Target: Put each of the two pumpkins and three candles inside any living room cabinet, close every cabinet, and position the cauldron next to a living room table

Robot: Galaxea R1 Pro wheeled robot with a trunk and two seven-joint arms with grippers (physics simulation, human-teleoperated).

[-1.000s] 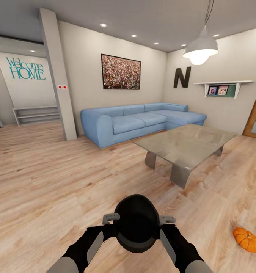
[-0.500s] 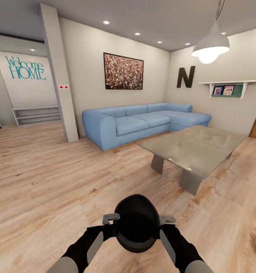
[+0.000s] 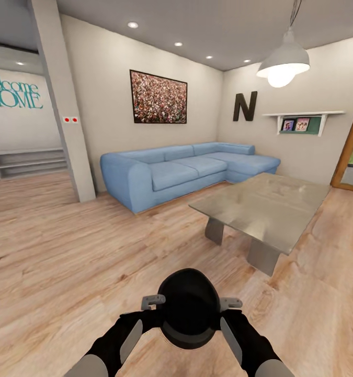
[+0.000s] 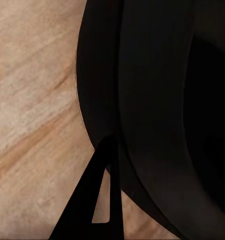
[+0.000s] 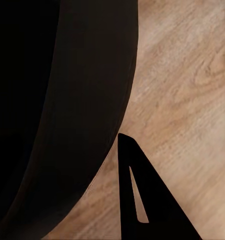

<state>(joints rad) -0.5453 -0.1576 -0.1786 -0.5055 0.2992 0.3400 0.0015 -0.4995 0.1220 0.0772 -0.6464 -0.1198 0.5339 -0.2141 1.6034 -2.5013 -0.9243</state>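
Grippers first: left gripper (image 3: 153,302) and right gripper (image 3: 230,303) sit pressed against opposite sides of the cauldron (image 3: 189,308), carrying it between them low in front of the trunk. In the left wrist view one dark finger (image 4: 95,200) lies along the cauldron (image 4: 157,110) wall, in the right wrist view another finger (image 5: 142,200) sits just beside the cauldron (image 5: 67,110); cannot tell if the jaws themselves are apart or together, the pot looks squeezed between the two arms rather than pinched. Wood floor (image 3: 66,262) below. Key relation: the coffee table, glass-topped, lies ahead and to the robot's right of the cauldron, well apart, its long axis running away toward the far right wall. Right arm is on the nearer side. Blue sofa (image 3: 181,170) behind the coffee table. Likely step: carry the cauldron forward-right and set it down just beside the coffee table's near corner.
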